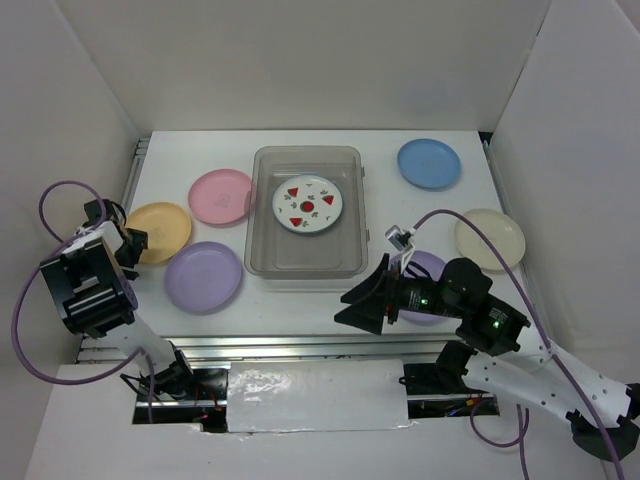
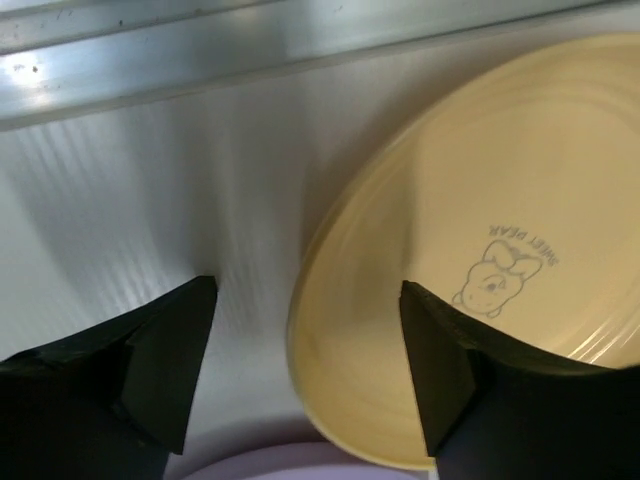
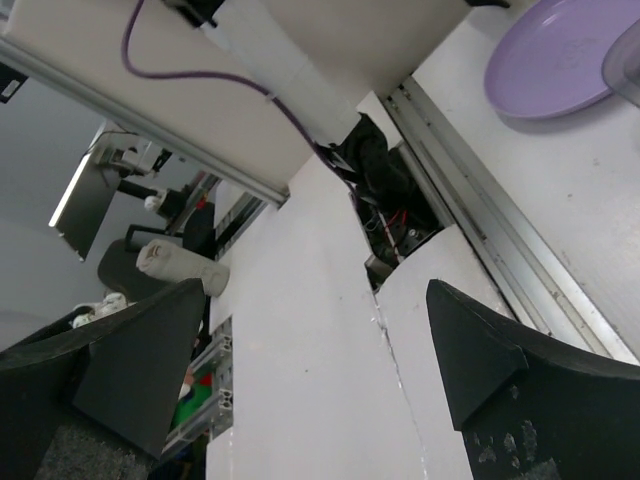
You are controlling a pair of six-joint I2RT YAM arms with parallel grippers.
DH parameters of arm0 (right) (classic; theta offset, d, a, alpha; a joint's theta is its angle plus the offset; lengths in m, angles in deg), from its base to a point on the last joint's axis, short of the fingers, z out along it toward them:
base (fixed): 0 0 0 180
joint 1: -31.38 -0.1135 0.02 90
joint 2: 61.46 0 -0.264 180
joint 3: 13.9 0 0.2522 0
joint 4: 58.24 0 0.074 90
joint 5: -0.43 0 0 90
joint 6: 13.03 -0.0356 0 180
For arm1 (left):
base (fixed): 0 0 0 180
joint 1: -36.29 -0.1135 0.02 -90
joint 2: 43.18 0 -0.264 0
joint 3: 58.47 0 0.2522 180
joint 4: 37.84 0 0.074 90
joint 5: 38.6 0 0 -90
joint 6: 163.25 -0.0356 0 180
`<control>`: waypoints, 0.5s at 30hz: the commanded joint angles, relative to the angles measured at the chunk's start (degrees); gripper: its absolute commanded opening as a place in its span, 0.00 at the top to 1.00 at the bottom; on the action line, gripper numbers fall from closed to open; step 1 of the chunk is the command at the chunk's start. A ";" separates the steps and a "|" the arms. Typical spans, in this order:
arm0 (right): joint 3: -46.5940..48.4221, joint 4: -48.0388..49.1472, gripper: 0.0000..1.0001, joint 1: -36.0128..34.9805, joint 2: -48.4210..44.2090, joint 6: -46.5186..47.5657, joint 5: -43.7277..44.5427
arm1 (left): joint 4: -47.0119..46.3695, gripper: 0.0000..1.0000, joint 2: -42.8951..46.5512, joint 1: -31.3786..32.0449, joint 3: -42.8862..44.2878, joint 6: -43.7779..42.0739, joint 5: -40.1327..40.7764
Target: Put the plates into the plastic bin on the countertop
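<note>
The clear plastic bin point(image 1: 305, 258) stands mid-countertop point(image 1: 190, 150) and holds the white fruit-pattern plate point(image 1: 307, 205). On the table lie the pink plate point(image 1: 220, 196), orange-yellow plate point(image 1: 160, 230), a lavender plate point(image 1: 204, 277), the blue plate point(image 1: 429, 163), the cream plate point(image 1: 489, 239) and a second lavender plate point(image 1: 428, 265), partly hidden by my right arm. My left gripper point(image 1: 128, 246) is open and straddles the left rim of the orange-yellow plate point(image 2: 500, 200). My right gripper point(image 1: 365, 297) is open and empty over the front edge.
A metal rail point(image 1: 300, 348) runs along the front edge and another point(image 2: 200, 60) along the left side. White walls enclose the table. A white cover panel point(image 3: 310, 330) and cables sit below the front edge. The left lavender plate point(image 3: 555, 50) shows in the right wrist view.
</note>
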State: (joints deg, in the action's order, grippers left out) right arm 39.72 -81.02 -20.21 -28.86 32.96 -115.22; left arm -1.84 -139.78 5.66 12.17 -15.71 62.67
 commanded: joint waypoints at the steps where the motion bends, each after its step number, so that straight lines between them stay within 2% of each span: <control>1: -1.80 5.67 0.00 -2.45 -3.06 -1.43 1.03 | -0.54 0.17 -4.82 -0.30 2.79 1.70 0.95; 2: -1.89 5.59 0.00 -2.98 -3.42 -1.43 1.74 | -0.44 0.24 -5.79 -0.04 2.97 1.79 1.38; 7: -0.04 2.96 0.00 -4.48 -2.45 -0.29 1.74 | 0.87 0.46 -6.23 0.66 3.76 1.96 4.46; 8: 0.22 2.86 0.00 -4.83 -2.63 -0.37 2.18 | 1.92 0.62 -6.41 0.84 4.02 2.05 4.55; 10: 0.05 2.78 0.00 -5.27 -3.41 -0.55 2.79 | 3.42 0.80 -5.98 0.84 4.38 2.66 5.08; 11: -0.04 2.69 0.00 -5.53 -3.85 -0.55 3.49 | 4.12 0.96 -4.75 1.10 4.29 2.93 5.86; 12: 0.05 2.43 0.00 -5.88 -4.03 -0.64 3.85 | 5.08 1.00 -3.87 1.19 4.20 3.28 6.48; 15: 0.48 1.55 0.00 -6.06 -4.47 -0.73 4.29 | 6.06 1.00 0.79 2.24 4.02 4.51 8.59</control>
State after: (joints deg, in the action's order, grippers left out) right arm 38.08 -80.36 -25.59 -32.51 32.02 -112.40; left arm -3.29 -141.75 7.30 17.07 -11.51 65.86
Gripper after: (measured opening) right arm 0.997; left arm 0.048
